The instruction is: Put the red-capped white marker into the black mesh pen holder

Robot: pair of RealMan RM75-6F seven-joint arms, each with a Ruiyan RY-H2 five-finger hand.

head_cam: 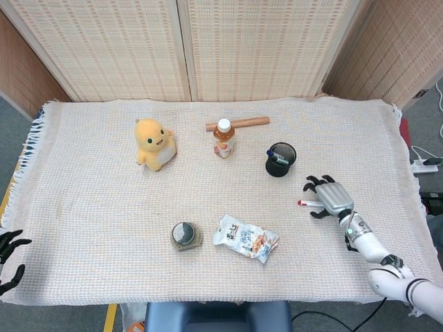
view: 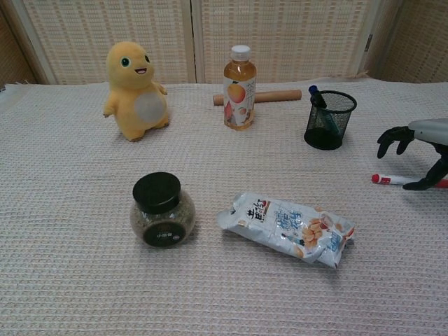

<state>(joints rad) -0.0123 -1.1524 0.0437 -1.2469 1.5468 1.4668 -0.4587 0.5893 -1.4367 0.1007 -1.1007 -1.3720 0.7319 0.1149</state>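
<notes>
The red-capped white marker (head_cam: pixel 306 203) (view: pixel 390 180) lies flat on the woven cloth, right of centre. My right hand (head_cam: pixel 326 196) (view: pixel 422 131) hovers over its right end with the fingers spread and holds nothing; the hand hides much of the marker in the head view. The black mesh pen holder (head_cam: pixel 280 159) (view: pixel 330 119) stands upright behind and left of the marker, with a blue pen inside. At the table's front left corner my left hand (head_cam: pixel 8 259) hangs off the edge, fingers apart and empty.
A yellow plush toy (head_cam: pixel 155 143) (view: pixel 133 89), a juice bottle (head_cam: pixel 223 138) (view: pixel 239 87) and a wooden rod (head_cam: pixel 237 124) stand at the back. A dark-lidded jar (head_cam: pixel 185 236) (view: pixel 162 210) and a snack bag (head_cam: pixel 246 238) (view: pixel 287 227) lie near the front.
</notes>
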